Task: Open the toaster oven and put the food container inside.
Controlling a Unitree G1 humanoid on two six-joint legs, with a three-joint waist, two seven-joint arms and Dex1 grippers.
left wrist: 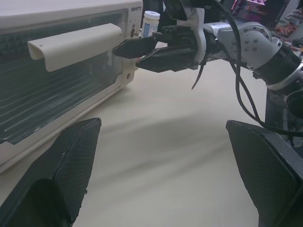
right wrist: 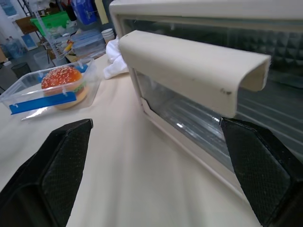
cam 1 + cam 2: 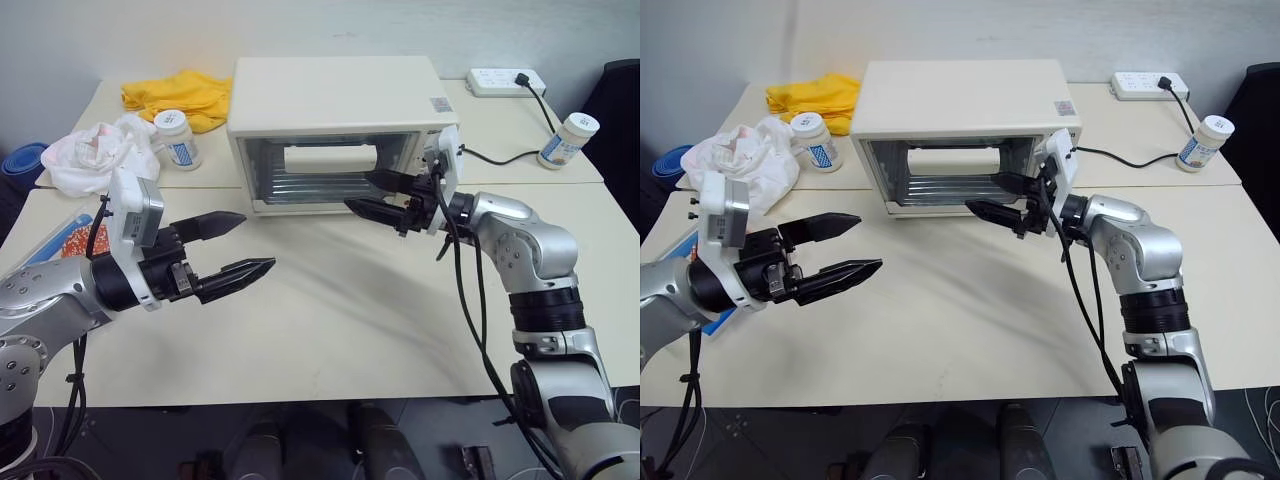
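Task barely starting: toaster oven (image 3: 335, 130) door sitting shut just ahead of the wide, empty right pincer (image 3: 378, 196), food container (image 2: 49, 87) waiting on the surface behind the equally wide left pincer (image 3: 228, 248).

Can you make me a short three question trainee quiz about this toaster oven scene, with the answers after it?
1. True or false: the toaster oven door is shut.
2. Which claw is nearer the oven's bar handle: A) left claw, B) right claw?
3. Fill in: the food container holds a ____.

Key:
1. True. The glass door stands upright against the oven front.
2. B. The right claw, open, is just in front of the door near the handle's end, not gripping it. The left claw, also open, hovers over the table farther off.
3. Burger, with a sesame bun; the container sits on the table, outside the oven.
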